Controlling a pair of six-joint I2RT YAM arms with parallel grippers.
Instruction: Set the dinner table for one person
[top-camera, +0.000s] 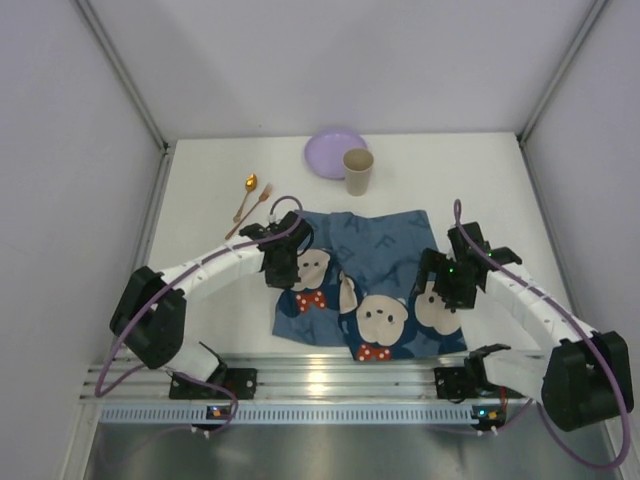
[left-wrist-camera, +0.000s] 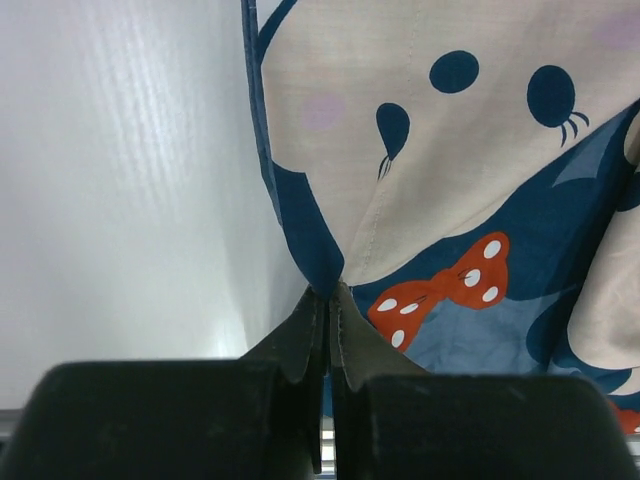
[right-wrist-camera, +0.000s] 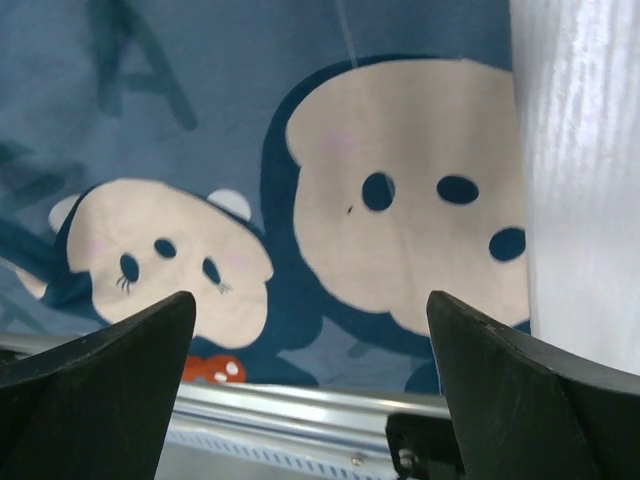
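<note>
Now, arm bent low, left fingers (left-wrist-camera: 290, 345) clamp the mat (top-camera: 380, 250) at its edge; right fingers (right-wrist-camera: 100, 380) hover apart.

Left end effector (left-wrist-camera: 328, 297): the pinched strip of the cloth mat (left-wrist-camera: 450, 200) is hidden between its closed fingers.
Same end effector, overhead view: fingertips lost under its own wrist body.
Cloth mat, left wrist view: runs off the top and right edges, printed faces cropped.
Right end effector (right-wrist-camera: 310, 300): finger bases cut off at the bottom edge; clear of the mat.
Plate (top-camera: 326, 153): right part hidden behind the cup (top-camera: 358, 171).
Spoon (top-camera: 244, 200), fork (top-camera: 250, 210): too small to tell whether they touch.
Desk (top-camera: 200, 230): near edge hidden by the metal rail.
</note>
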